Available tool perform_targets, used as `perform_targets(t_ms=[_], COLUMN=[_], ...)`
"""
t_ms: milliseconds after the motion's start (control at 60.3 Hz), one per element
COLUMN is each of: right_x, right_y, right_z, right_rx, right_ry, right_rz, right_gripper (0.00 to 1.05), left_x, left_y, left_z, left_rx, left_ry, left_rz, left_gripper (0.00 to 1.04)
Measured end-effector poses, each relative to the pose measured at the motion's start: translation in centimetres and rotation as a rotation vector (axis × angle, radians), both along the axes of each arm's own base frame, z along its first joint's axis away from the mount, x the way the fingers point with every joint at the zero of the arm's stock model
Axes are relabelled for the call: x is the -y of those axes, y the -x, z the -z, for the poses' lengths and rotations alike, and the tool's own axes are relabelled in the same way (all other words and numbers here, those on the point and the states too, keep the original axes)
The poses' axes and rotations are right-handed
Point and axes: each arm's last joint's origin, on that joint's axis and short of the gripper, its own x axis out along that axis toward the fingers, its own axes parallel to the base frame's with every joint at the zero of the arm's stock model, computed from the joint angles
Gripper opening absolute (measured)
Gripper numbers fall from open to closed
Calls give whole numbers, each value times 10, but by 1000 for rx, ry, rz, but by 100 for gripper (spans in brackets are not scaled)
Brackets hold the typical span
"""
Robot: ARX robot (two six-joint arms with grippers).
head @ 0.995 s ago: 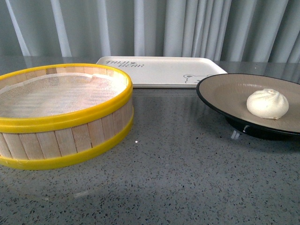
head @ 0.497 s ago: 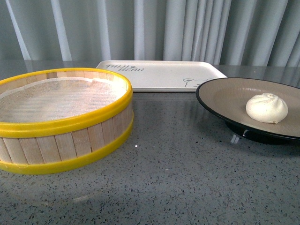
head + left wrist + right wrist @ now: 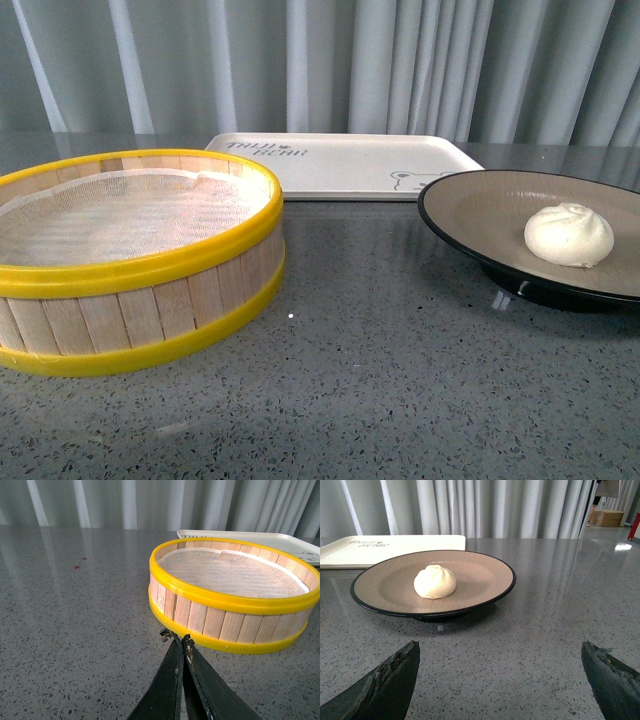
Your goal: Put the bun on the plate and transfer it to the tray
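**Left.** The left gripper point(image 3: 175, 637), jaws pressed together and empty, hangs low over the surface point(image 3: 380, 380), just short of the wall of the steamer basket point(image 3: 135, 255).

**Centre rear.** The tray point(image 3: 340, 165) is bare.

**Right.** The plate point(image 3: 470, 205) rests on the surface. The bun point(image 3: 568, 235) sits upright on it, about at the plate's middle.

**Far right.** The right gripper point(image 3: 500, 647), spread wide and holding nothing, faces the plate's near rim and is apart from it.

**Hazards.** The first step appears done, and the transfer is left to do.
- The bun lies loose on a shallow, smooth dish. Any tilt during the lift would likely roll it toward the low side, possibly over the rim.
- The rim is glossy and thin, so a one-sided pinch could slip or let the plate sag.
- Carried too low, the plate's foot may strike the tray's raised rim and jolt the bun.

**Edges and room.**
- The basket stands before the tray's left end, near it.
- The plate's far rim lies near the tray's right corner.
- Between basket and plate runs a bare lane of surface leading to the tray.
- The right wrist view shows open surface beside and before the plate.
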Motion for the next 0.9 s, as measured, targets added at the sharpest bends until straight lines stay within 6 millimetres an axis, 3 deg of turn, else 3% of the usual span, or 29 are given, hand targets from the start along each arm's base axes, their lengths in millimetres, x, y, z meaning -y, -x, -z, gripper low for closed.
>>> perform_targets(t_ms=[116, 265, 348, 448, 514, 630, 779, 829, 895], right_x=[0, 0, 0, 0, -2, -9, -4, 8, 26], right_y=[0, 0, 0, 0, 0, -8, -30, -45, -61], right_z=[0, 0, 0, 0, -1, -17, -62, -79, -87], right_rx=[0, 0, 0, -9, -108, -82, 38, 38, -21], right_ry=[0, 0, 0, 8, 121, 223, 213, 158, 64], right_rz=[0, 0, 0, 12, 97, 101, 108, 114, 142], right_gripper=[96, 96, 96, 96, 96, 96, 96, 96, 96], left_x=[0, 0, 0, 0, 0, 0, 0, 0, 0], left_y=[0, 0, 0, 0, 0, 0, 0, 0, 0], left_z=[0, 0, 0, 0, 0, 0, 0, 0, 0], left_rx=[0, 0, 0, 0, 0, 0, 0, 0, 0], left_ry=[1, 0, 0, 0, 0, 0, 0, 0, 0], left_rz=[0, 0, 0, 0, 0, 0, 0, 0, 0], left_gripper=[6, 30, 52, 70, 80, 99, 98, 98, 98])
